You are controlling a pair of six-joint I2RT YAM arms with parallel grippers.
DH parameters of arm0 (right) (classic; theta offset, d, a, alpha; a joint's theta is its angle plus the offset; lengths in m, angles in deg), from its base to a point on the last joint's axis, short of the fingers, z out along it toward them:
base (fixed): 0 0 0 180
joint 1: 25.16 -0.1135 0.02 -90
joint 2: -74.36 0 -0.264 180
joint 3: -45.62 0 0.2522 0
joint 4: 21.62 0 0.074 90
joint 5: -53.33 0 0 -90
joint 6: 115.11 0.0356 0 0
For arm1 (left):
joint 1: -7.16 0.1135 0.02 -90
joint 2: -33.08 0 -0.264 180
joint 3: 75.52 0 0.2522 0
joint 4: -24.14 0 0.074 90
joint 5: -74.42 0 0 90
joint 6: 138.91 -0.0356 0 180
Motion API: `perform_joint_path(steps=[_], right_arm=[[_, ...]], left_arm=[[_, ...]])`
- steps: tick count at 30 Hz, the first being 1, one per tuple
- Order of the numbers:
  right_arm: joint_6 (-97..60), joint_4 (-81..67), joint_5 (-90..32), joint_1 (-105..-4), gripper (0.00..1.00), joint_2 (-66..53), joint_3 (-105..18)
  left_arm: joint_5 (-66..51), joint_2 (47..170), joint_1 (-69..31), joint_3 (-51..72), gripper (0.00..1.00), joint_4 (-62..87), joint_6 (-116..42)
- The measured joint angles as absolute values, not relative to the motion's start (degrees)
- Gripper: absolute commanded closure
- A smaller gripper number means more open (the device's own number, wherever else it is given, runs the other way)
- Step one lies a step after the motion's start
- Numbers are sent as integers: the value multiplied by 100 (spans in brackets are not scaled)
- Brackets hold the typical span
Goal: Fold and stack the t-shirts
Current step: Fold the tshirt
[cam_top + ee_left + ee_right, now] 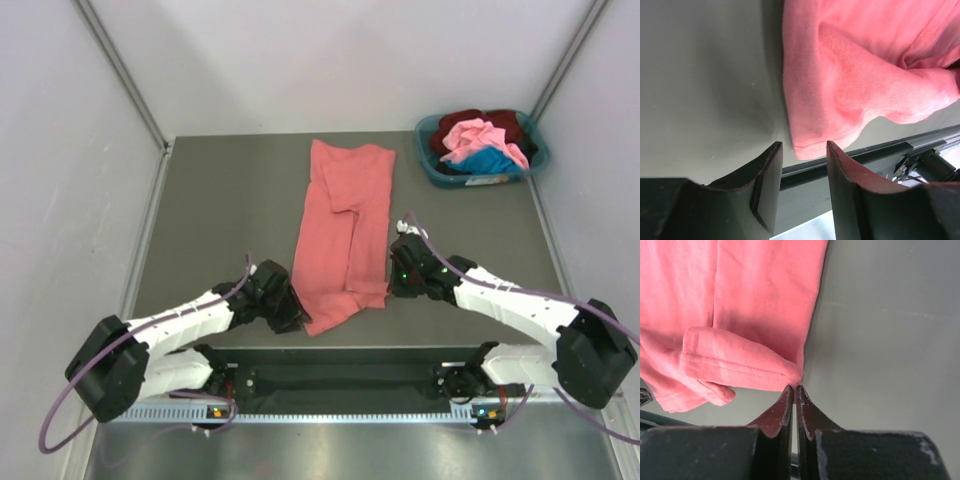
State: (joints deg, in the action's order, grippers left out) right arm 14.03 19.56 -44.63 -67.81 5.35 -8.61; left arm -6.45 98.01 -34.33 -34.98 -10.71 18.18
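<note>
The big red t-shirt [345, 235] lies flat on the gray table [220, 210], in the middle. It is folded into a long strip that runs from the far side toward me. One short sleeve is folded in on top of it. The near end looks a bit bunched up.

My left claw [804, 146] is low by the near left corner of the red t-shirt. Its two fingers are apart, with nothing between them. The stitched corner of the shirt sits just past the tips. I cannot tell if it touches them.

My right claw [795, 388] is at the near right edge of the same shirt. Its two fingers are pressed together. The folded hem of the shirt touches the tips. I cannot tell if any cloth is caught between them.

At the far right corner of the table is a basket [480, 180]. In it are a pink t-shirt [478, 135], a dark red t-shirt [462, 120] and a blue t-shirt [490, 160], all in a loose heap. The basket is just a small gap away from the red t-shirt.
</note>
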Motion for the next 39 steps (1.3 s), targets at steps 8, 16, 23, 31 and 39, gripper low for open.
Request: perform_joint_path(steps=[8, 16, 23, 31, 39], right_arm=[[1558, 1910, -4461, -6851, 100, 583, -723], [1639, 1895, -4485, -6941, 100, 609, -680], [1663, 1989, -4538, -6991, 100, 754, -638], [1578, 2393, -4557, -7264, 100, 1136, -638], [1615, 2643, -4551, -7846, 100, 1184, -697]], left_arm=[[-643, 9973, -3695, -3666, 58, -850, 2109], [-783, 10032, -3967, -3686, 74, -719, 2341], [-980, 10139, -3984, -3515, 100, -970, 2253], [-1332, 10048, -3988, -2669, 100, -1831, 1921], [-1660, 9805, -3964, -2304, 100, -2469, 1698]])
